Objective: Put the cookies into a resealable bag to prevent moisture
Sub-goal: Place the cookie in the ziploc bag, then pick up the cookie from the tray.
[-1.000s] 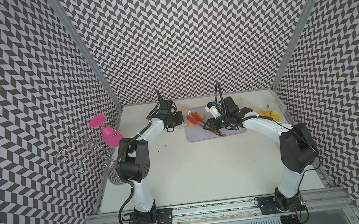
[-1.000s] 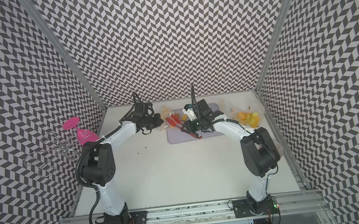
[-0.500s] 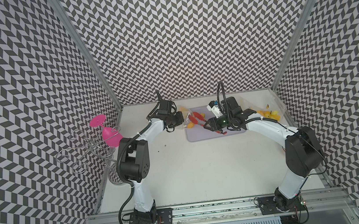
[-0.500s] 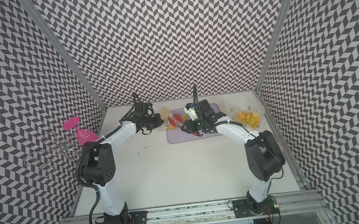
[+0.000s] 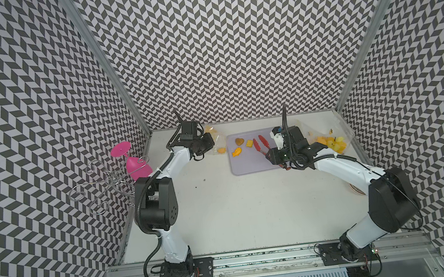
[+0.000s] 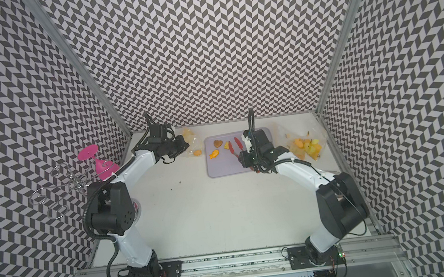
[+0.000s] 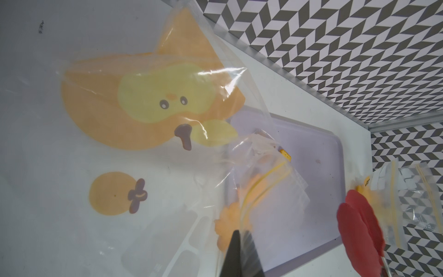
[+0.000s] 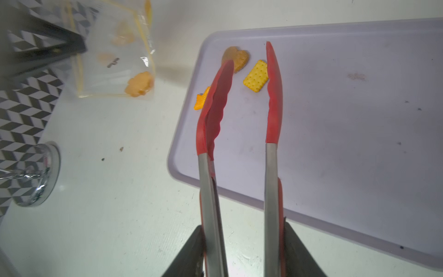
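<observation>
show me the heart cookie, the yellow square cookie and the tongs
heart cookie [image 8: 237,57]: right wrist view, middle of its brown face
yellow square cookie [image 8: 256,76]: right wrist view, centre of its dotted top
tongs [image 8: 213,112]: right wrist view, red silicone head of one arm

Pink goblet hangs upside down off a wire rack, mid-left of frame. Chevron walls everywhere, plain white table down below.
</observation>
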Controlling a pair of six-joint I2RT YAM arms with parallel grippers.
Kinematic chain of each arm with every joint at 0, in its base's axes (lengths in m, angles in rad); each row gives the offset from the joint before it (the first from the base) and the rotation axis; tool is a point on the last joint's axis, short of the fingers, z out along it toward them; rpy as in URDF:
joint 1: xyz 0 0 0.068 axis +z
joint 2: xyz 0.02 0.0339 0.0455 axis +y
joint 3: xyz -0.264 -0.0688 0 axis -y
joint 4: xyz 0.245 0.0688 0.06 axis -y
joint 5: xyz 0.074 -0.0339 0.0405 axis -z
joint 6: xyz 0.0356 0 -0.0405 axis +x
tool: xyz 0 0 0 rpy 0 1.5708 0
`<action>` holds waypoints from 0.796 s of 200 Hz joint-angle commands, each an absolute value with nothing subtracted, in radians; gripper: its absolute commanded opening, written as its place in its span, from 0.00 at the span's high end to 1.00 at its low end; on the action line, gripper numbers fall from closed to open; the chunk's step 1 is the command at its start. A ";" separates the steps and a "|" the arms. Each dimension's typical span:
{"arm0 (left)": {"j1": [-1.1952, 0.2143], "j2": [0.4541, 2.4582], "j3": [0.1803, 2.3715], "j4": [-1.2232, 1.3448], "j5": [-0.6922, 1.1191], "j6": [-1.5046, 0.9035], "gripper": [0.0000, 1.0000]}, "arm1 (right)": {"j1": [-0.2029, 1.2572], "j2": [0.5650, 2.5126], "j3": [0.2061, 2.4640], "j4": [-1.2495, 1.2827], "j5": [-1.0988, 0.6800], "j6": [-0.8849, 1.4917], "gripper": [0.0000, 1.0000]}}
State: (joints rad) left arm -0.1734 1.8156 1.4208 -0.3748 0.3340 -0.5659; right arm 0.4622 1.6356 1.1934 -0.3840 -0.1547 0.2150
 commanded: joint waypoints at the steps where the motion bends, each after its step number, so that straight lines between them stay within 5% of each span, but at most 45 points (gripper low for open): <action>1: -0.173 1.774 1.401 -0.371 0.325 -0.602 1.00 | 0.464 1.732 1.308 -0.402 -0.163 0.179 0.53; 159: -0.175 1.750 1.369 -0.360 0.335 -0.637 1.00 | 0.461 2.076 1.648 -0.562 -0.139 0.118 0.42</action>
State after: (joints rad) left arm -0.1741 1.7897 1.3697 -0.3702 0.3351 -0.6296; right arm 0.4622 2.0499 1.6016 -0.5663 -0.1455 0.1375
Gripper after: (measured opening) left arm 0.047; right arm 0.583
